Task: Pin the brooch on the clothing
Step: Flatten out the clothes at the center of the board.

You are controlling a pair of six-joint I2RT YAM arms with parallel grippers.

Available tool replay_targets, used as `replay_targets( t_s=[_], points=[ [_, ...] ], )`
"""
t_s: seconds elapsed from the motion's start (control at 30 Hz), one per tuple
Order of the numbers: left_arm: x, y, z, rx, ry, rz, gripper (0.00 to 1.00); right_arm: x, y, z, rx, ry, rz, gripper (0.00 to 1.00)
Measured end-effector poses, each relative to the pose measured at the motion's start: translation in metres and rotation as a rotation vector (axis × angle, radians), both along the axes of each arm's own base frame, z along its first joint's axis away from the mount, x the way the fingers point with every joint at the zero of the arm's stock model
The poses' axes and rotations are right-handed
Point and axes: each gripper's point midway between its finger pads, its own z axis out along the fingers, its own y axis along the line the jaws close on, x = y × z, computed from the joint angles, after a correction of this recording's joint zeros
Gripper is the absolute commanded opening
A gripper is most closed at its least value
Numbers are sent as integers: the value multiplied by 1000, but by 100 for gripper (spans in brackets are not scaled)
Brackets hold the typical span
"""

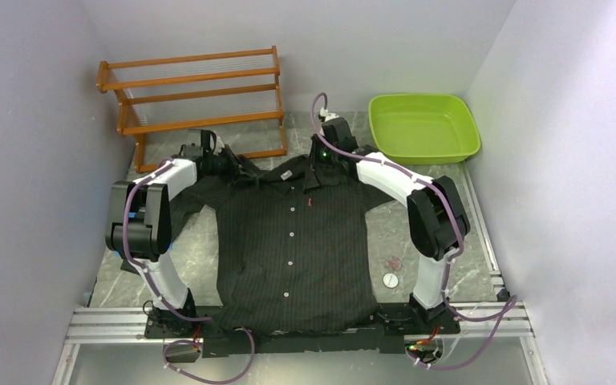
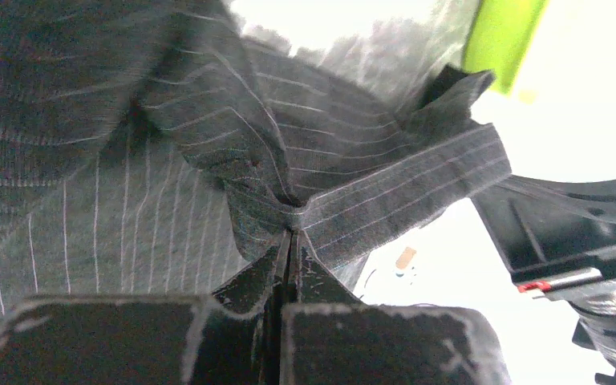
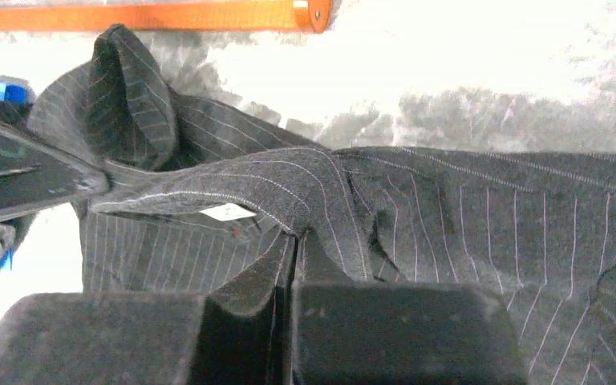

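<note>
I have the black long-sleeved collared shirt with thin pale pinstripes point(image 1: 289, 249) spread front-up on the grey marbled bench point(image 1: 184, 249). Its hem is nearest the arm bases and its collar is on the far side. The row of small white buttons point(image 1: 291, 234) runs down its middle, and a tiny red mark point(image 1: 308, 202) sits on the chest just right of that row; I cannot tell what it is.

My left gripper point(image 2: 289, 245) is at the shirt's own right shoulder by the collar. Its jaws are pressed together on a bunched fold of the striped cloth, and a flat band of fabric stretches away to the right of the pinch. My right gripper point(image 3: 296, 241) is at the other side of the collar. It is likewise clamped tight on a ridge of the cloth, with the white neck label point(image 3: 228, 212) showing just left of the fingertips under the lifted collar.

On the bare bench right of the shirt, near the right arm, lie a small pinkish round piece point(image 1: 394, 261) and a small white disc point(image 1: 390, 280), close together but apart from the cloth. An orange wooden two-tier rack point(image 1: 196, 88) stands at the back left, and a lime-green plastic basin point(image 1: 421, 128) at the back right.
</note>
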Motion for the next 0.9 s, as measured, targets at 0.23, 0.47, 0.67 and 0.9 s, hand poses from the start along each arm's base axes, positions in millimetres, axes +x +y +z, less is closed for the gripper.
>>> replay_targets(
  t_s=[0.23,0.47,0.67,0.9],
  points=[
    [48,13,57,1,-162,20,27,38,-7,3,29,0,-52,0],
    [58,29,74,94,-225,27,86,79,-30,-16,125,77,-107,32],
    [27,49,81,207,-232,62,87,89,-49,-25,188,127,-138,70],
    [-11,64,76,296,-227,83,86,62,-69,-14,118,82,-136,71]
  ],
)
